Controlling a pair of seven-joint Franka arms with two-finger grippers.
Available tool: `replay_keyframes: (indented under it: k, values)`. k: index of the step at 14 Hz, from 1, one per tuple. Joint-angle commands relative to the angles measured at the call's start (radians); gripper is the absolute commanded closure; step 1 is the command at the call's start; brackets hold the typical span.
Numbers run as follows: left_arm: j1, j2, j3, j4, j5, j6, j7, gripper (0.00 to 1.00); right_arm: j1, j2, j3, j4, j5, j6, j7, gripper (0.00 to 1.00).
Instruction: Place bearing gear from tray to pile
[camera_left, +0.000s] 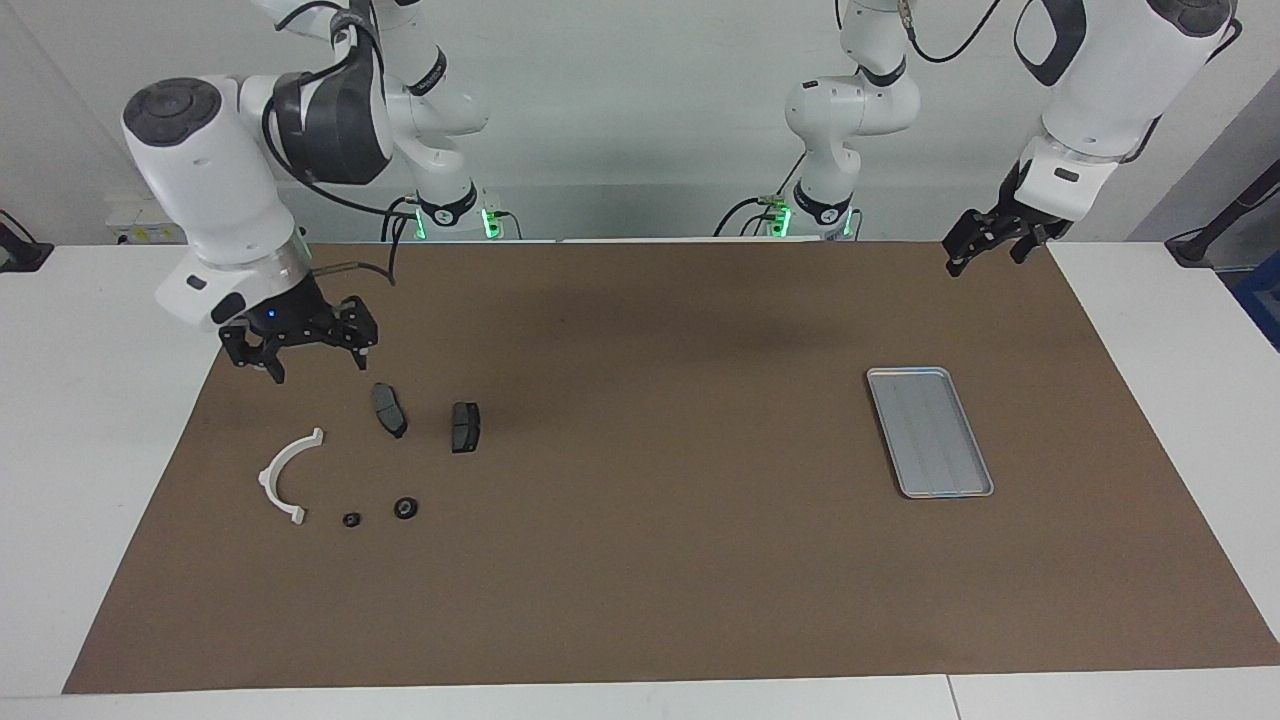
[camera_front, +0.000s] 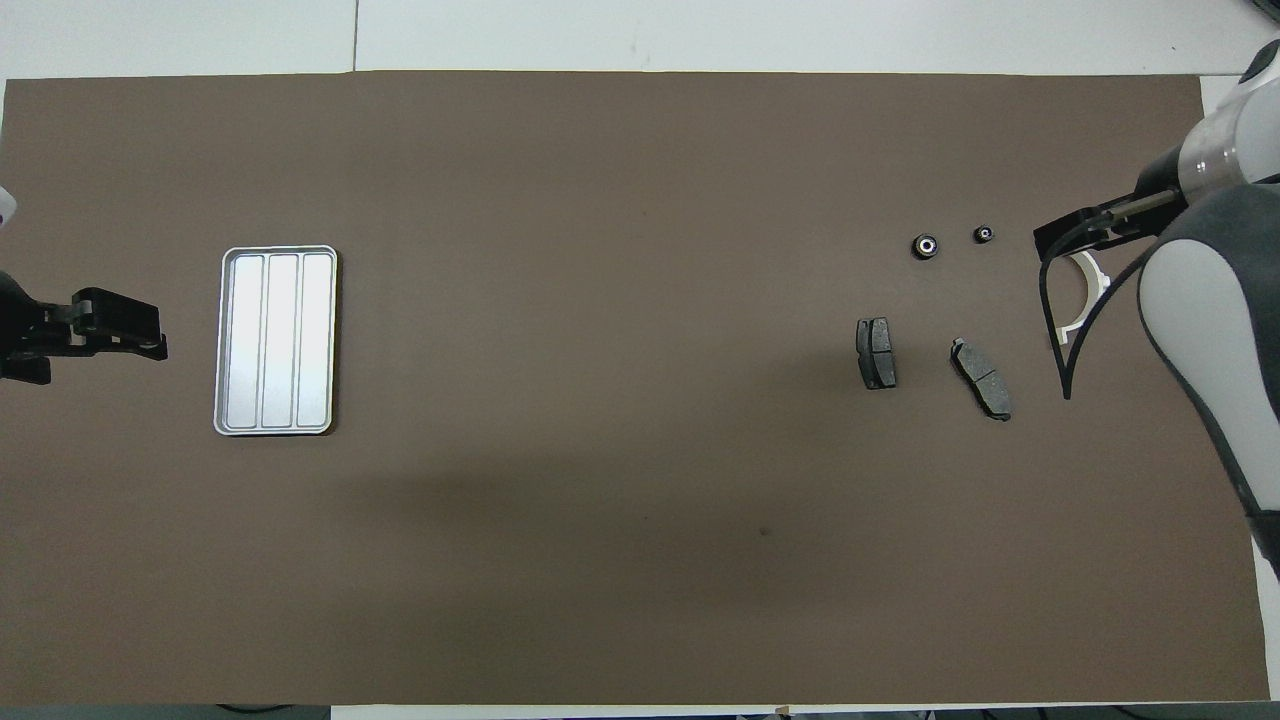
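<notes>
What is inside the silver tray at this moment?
Nothing: the tray shows only its bare ridged floor in both views, uncovered. The two small round gears lie with the pile at the right arm's end.

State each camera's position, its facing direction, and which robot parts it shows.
Facing view: high across the table, facing the robots; both arms, bases, right gripper and left gripper show.
Overhead view: above the robots' end, looking steeply down; only grippers and a right forearm show.
Shared: tray, bracket, both pads.

Shiny ridged metal tray (camera_left: 930, 432); matt brown mat (camera_left: 640, 560); white plastic bracket (camera_left: 284, 481).
</notes>
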Motion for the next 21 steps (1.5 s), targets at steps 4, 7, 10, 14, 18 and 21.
replay_keyframes:
  k: [4, 7, 10, 14, 18, 21]
  values:
    - [0.01, -0.024, -0.006, -0.026, -0.013, -0.007, 0.009, 0.0, -0.004, -0.105, 0.005, -0.015, 0.056, -0.158, 0.078, 0.0]
    - [0.01, -0.024, -0.006, -0.026, -0.013, -0.007, 0.01, 0.0, -0.007, -0.142, 0.003, -0.027, 0.056, -0.218, 0.077, 0.0]
    - [0.01, -0.024, -0.006, -0.026, -0.013, -0.007, 0.009, 0.0, -0.01, -0.168, -0.006, -0.031, 0.05, -0.222, 0.073, 0.0]
    - [0.01, -0.024, -0.006, -0.026, -0.013, -0.007, 0.01, 0.0, -0.033, -0.183, 0.003, -0.022, 0.053, -0.19, 0.069, 0.0]
    - [0.01, -0.024, -0.006, -0.026, -0.013, -0.007, 0.01, 0.0, -0.002, -0.225, -0.014, -0.025, 0.059, -0.236, 0.105, 0.0]
    - [0.01, -0.024, -0.006, -0.026, -0.013, -0.007, 0.01, 0.0, 0.076, -0.225, -0.09, -0.03, 0.058, -0.244, 0.186, 0.0]
